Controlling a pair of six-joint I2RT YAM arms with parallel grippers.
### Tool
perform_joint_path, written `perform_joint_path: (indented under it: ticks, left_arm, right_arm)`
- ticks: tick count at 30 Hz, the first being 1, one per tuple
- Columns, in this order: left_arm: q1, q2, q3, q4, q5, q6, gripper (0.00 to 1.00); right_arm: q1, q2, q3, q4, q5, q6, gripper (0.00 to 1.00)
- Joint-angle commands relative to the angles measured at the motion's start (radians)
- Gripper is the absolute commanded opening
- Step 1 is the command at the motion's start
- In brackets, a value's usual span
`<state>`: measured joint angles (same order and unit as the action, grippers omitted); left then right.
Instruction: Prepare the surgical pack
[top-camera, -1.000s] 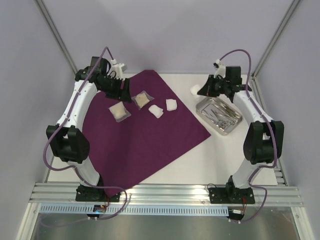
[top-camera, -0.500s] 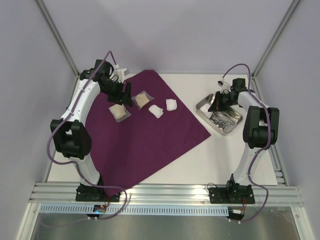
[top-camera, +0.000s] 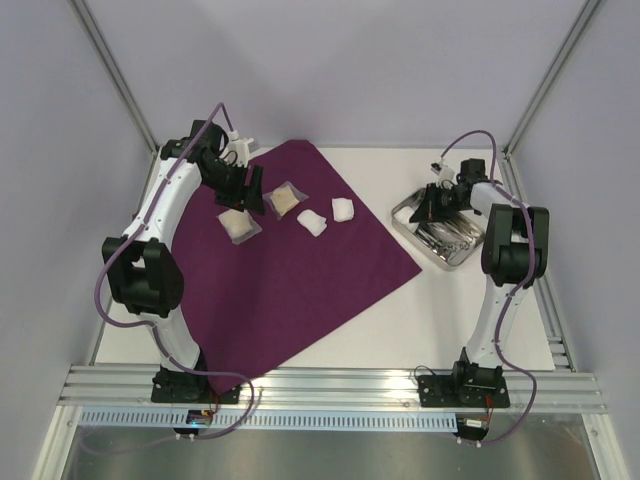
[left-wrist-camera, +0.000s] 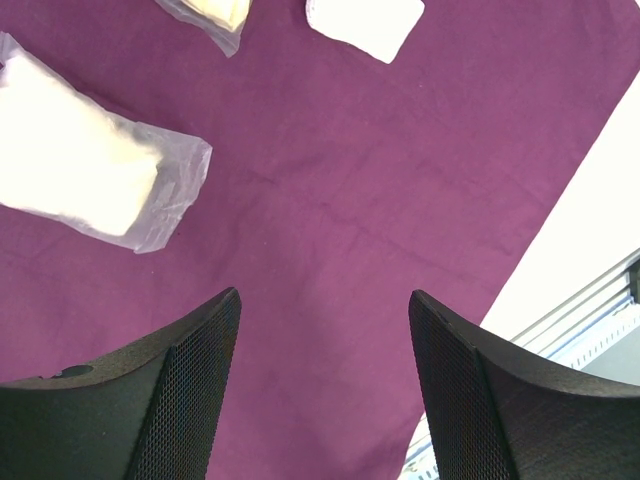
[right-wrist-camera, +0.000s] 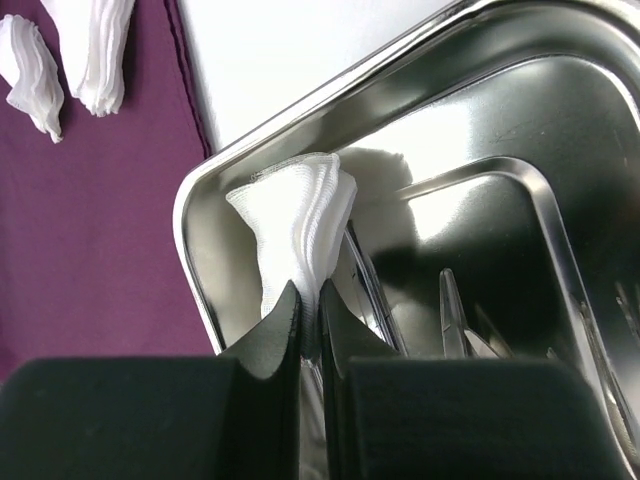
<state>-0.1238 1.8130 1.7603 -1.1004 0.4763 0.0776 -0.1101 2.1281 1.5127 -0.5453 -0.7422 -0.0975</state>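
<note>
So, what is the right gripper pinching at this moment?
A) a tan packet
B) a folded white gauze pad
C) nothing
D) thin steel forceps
B: in the right wrist view the right gripper is shut on a folded white gauze pad, over a corner of the shiny rectangular steel tray.

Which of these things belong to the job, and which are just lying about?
Job:
purple cloth
steel tray
forceps in the tray
two gauze pads on the cloth
third gauze pad, pinched by the right gripper
two packets

Not part of it:
metal rail
arm cables
</note>
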Motion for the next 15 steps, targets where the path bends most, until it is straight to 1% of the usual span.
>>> perform_joint_path:
  ticks: [1,2,3,5,6,7,8,9,12,14,15]
  left_arm:
    - [0.003,-0.001,0.031,-0.009,0.002,0.004,0.77]
    - [0.003,-0.003,0.034,-0.010,0.004,0.004,0.77]
    - [0.003,-0.001,0.034,-0.010,0.005,0.005,0.77]
    - [0.003,-0.003,0.034,-0.010,0.005,0.005,0.77]
    - [0.003,-0.001,0.036,-0.010,0.005,0.005,0.77]
    - [0.003,-0.003,0.036,-0.010,0.005,0.004,0.77]
    - [0.003,-0.004,0.037,-0.009,0.005,0.004,0.77]
    - [0.003,-0.004,0.038,-0.010,0.007,0.004,0.77]
    - [0.003,-0.009,0.036,-0.013,0.012,0.005,0.77]
    - [0.003,-0.012,0.036,-0.015,0.010,0.007,0.77]
    - [0.003,-0.014,0.034,-0.015,0.010,0.008,0.77]
  right_arm:
    - [-0.003,0.004,0.055,0.035,0.007,0.018,0.02]
    - [-0.003,0.004,0.058,0.025,0.041,0.031,0.04]
    - [-0.003,0.013,0.067,0.019,0.055,0.042,0.11]
    - [0.004,0.032,0.086,-0.028,0.088,0.044,0.16]
    - [0.007,0.041,0.098,-0.053,0.108,0.032,0.20]
    - [0.012,0.058,0.122,-0.076,0.134,0.027,0.27]
    - [0.019,0.061,0.126,-0.105,0.168,0.018,0.29]
    - [0.023,0.061,0.126,-0.107,0.181,0.018,0.33]
    - [0.023,0.035,0.106,-0.090,0.231,0.027,0.36]
    - [0.023,0.015,0.106,-0.088,0.277,0.030,0.41]
    - [0.024,0.007,0.110,-0.093,0.293,0.031,0.46]
